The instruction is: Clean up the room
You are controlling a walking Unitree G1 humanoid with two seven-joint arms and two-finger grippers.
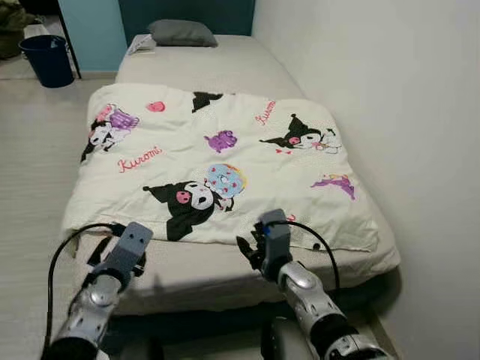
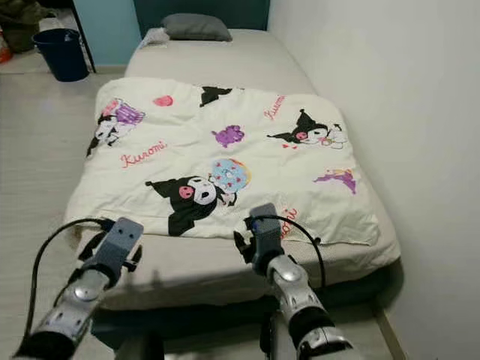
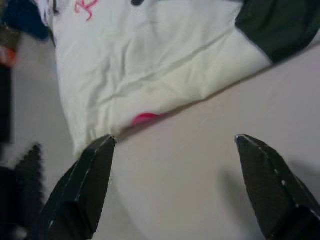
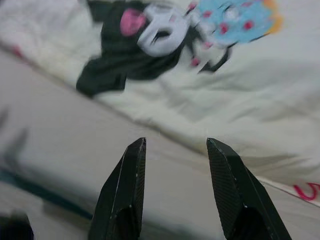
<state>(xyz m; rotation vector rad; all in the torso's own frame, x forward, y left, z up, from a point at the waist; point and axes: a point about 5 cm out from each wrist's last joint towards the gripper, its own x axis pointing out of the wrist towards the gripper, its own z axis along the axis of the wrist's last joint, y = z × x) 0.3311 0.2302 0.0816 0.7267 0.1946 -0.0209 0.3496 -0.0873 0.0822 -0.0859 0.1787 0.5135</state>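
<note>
A cream duvet (image 1: 225, 157) printed with black, pink and purple cartoon figures lies spread over the lower half of a bed's beige mattress (image 1: 210, 67). Its near hem stops short of the foot of the bed. A grey pillow (image 1: 182, 33) rests at the head. Both arms reach over the foot end. My left gripper (image 3: 175, 145) hovers open above the duvet's near left corner, fingers wide apart, holding nothing. My right gripper (image 4: 175, 145) hangs open just short of the near hem (image 4: 210, 135), below the black cartoon figure (image 4: 135, 50).
A white wall (image 1: 390, 90) runs close along the bed's right side. Pale floor (image 1: 34, 150) stretches along the left. A dark blue bin (image 1: 48, 58) stands at the far left by a light blue wall. A small white item (image 1: 141, 43) lies beside the pillow.
</note>
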